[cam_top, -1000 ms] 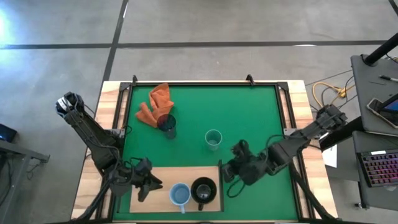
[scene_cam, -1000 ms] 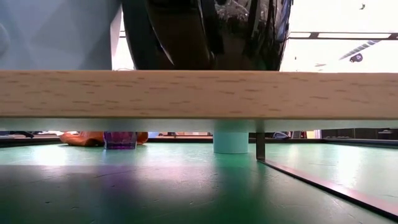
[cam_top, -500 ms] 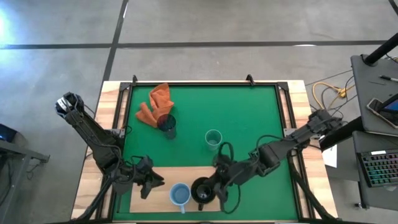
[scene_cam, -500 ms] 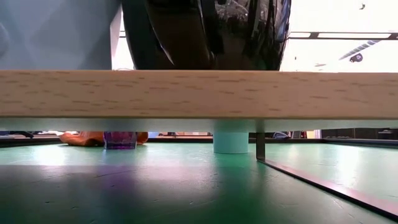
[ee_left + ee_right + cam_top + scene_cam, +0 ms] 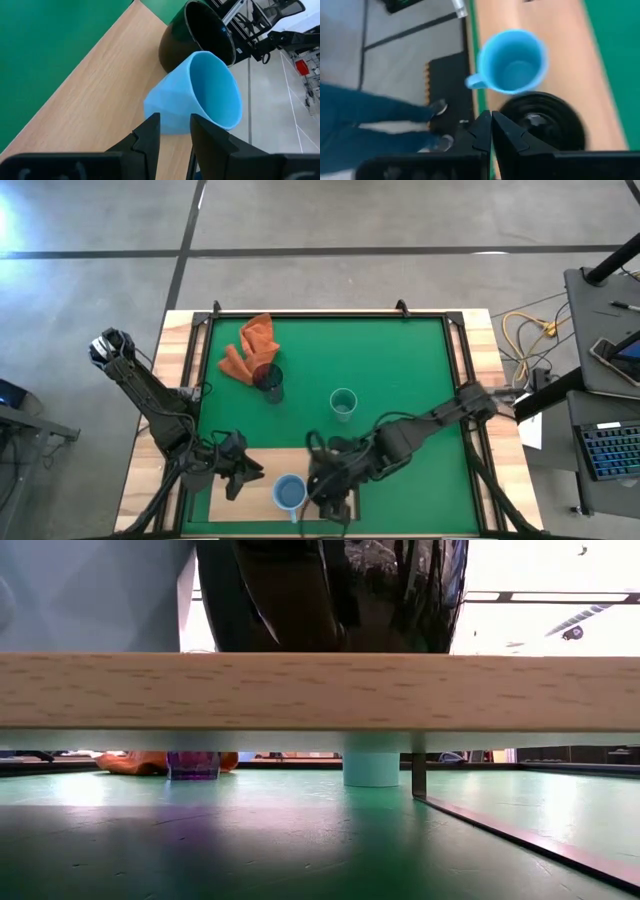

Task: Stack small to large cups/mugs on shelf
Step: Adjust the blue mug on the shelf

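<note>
I see the empty light blue mug [image 5: 289, 493] and black mug [image 5: 542, 121] touching on the shelf [image 5: 262, 461], right gripper [image 5: 491, 131] fingers nearly closed above them, left gripper [image 5: 174, 131] narrowly parted, both gripping nothing.

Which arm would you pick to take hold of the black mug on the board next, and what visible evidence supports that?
Right. The right gripper hangs directly over the black mug on the shelf. The left gripper sits beside the light blue mug, which stands between it and the black one.
</note>
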